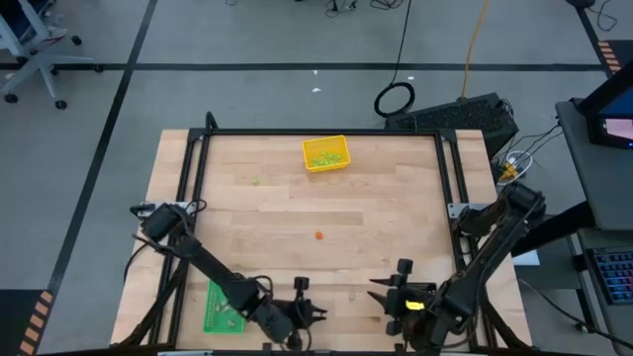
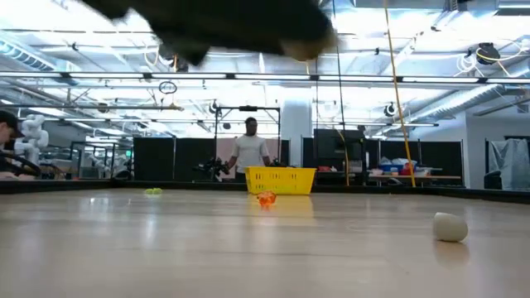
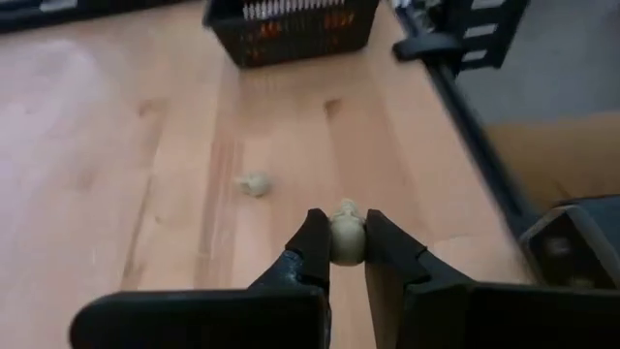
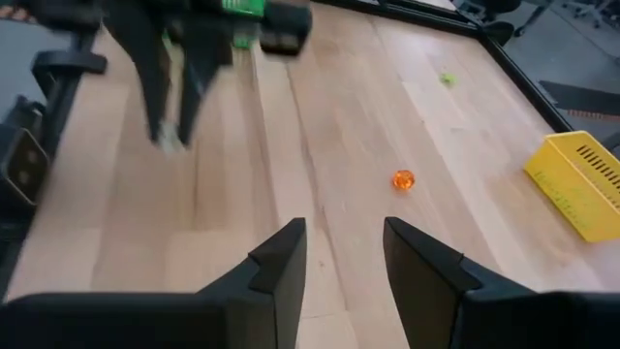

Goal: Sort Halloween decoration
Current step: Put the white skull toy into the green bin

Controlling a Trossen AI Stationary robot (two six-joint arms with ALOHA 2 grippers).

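Note:
My left gripper (image 3: pixel 346 254) is near the table's front edge, shut on a pale beige-grey decoration piece (image 3: pixel 347 233). In the high view it (image 1: pixel 318 314) is just right of the green tray (image 1: pixel 223 307). My right gripper (image 4: pixel 341 260) stands open with nothing between its fingers, above the wood near the front edge (image 1: pixel 379 297). Lying loose on the table are a second beige piece (image 3: pixel 255 184), an orange piece (image 4: pixel 403 179) near the middle and a light green piece (image 4: pixel 447 79) at the far left. My left gripper pinches the beige piece's two sides (image 3: pixel 334 240) between its two fingers. The fingers slant downward, coming from the table's left. The piece is lifted clear of the table.
A yellow tray (image 1: pixel 326 153) with green pieces stands at the far middle of the table. A black tray (image 3: pixel 291 24) holding orange pieces stands beyond my left gripper, toward the right arm. A dark frame (image 1: pixel 450 188) runs around the table. A person (image 2: pixel 251 149) stands in the room behind.

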